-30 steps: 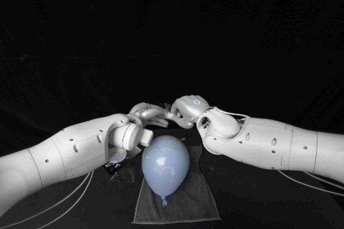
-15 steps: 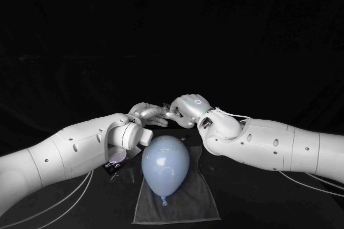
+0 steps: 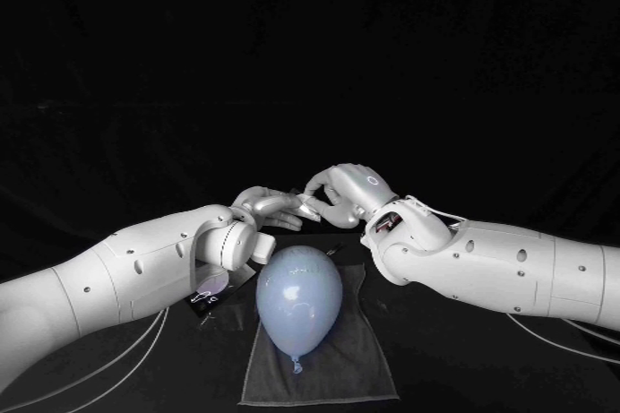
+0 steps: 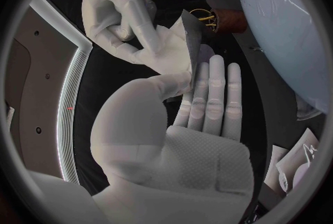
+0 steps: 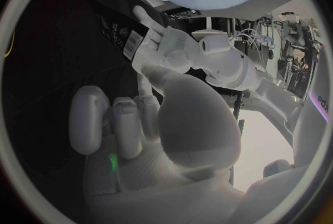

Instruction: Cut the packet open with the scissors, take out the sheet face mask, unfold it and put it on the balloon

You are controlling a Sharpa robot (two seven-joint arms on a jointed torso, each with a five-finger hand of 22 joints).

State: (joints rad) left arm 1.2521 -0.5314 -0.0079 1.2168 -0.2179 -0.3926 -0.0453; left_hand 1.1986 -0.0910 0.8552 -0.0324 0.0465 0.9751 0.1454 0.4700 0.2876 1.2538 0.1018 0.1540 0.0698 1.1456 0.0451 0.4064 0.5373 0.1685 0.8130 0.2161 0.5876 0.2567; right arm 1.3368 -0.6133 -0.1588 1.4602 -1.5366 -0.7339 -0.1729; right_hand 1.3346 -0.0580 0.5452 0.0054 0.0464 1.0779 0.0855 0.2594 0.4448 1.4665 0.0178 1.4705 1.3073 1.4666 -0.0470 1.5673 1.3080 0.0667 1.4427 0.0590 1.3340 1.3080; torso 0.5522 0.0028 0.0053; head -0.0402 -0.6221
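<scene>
Silver hands meet just beyond the pale blue balloon (image 3: 298, 292). My left hand (image 3: 269, 207) pinches the packet (image 4: 183, 40), and my right hand (image 3: 342, 193) pinches the pale sheet mask. I'd draw them apart slowly, gripping firmly.

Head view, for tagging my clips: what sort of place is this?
Probably a robot lab test bench: black table, a balloon lying on a cloth, and the left hand holding a packet and the right hand a pale sheet mask.

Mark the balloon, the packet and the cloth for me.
balloon (image 3: 300, 292): head view, middle of its body.
packet (image 4: 182, 49): left wrist view, its flat grey face.
cloth (image 3: 342, 377): head view, bare part beside the balloon's knot.
</scene>
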